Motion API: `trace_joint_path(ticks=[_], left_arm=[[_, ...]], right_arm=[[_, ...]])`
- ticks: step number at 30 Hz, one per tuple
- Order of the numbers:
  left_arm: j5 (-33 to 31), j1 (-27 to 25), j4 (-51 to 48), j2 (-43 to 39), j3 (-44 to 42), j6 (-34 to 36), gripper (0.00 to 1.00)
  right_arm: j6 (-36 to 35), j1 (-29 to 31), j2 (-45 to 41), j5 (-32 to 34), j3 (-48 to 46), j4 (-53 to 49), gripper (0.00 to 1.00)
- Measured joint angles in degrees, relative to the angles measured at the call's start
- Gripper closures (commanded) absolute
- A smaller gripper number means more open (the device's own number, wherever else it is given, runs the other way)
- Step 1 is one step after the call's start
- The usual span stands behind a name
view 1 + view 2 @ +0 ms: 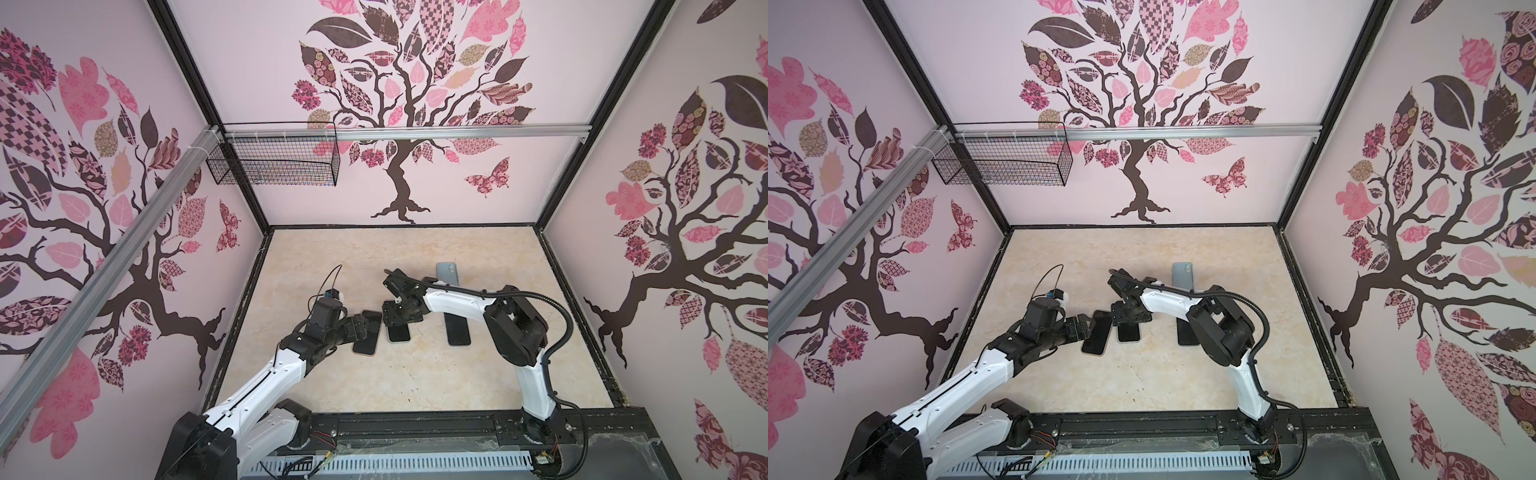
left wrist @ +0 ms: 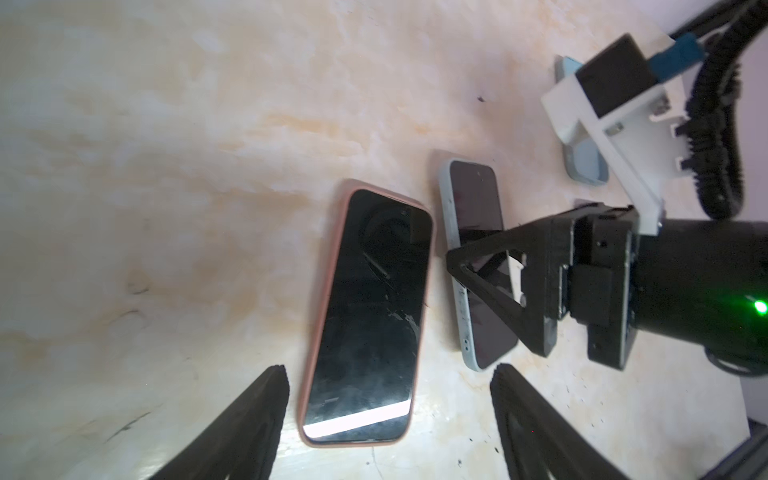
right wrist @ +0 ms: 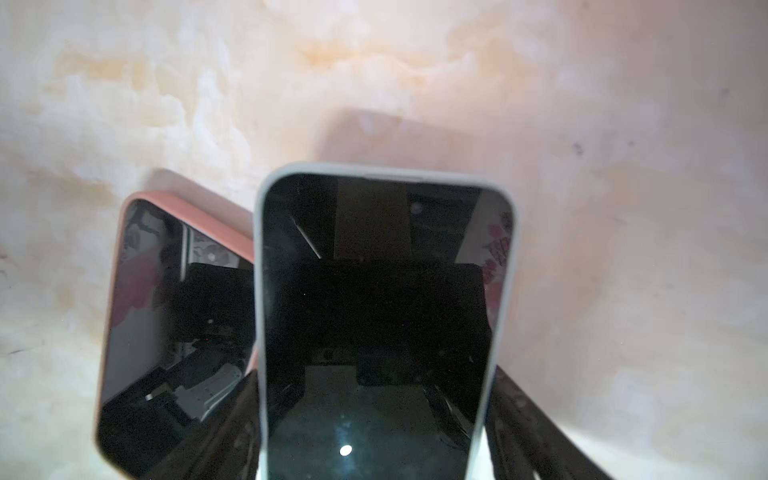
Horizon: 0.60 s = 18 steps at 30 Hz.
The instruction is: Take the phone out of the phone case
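Rounded-rect phone (image 3: 374, 332), glossy black glass, matte pale-blue case (image 3: 259, 291), on marble-look table (image 2: 166, 166). One end sits btwn right gripper (image 3: 374, 407) jaws; can't tell if gripped. Left gripper (image 2: 388, 374) jaws spread wide, straddling pink-cased phone (image 2: 365, 291) end, gaps both sides.

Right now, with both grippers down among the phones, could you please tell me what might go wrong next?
1. The right gripper straddles the phone in the pale case, and the pink-cased phone lies right alongside, so a finger could shove it.
2. The left gripper, open, sits close to the right one, so they could collide.
3. Squeezing the pale case's sides may lift phone and case together.
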Motion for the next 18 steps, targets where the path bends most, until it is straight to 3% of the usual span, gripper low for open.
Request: trace_joint_path(ticks=[7, 18], left_arm=[[2.4, -7.3, 9.7, 4.7, -1.4, -5.6, 0.25], [4.6, -14.1, 24.8, 21.2, -1.4, -10.8, 0.31]], right_arm=[[8.2, -7.9, -9.7, -12.3, -16.5, 13.4, 0.35], [16.8, -9.5, -11.5, -18.9, -22.6, 23.6, 0.35]])
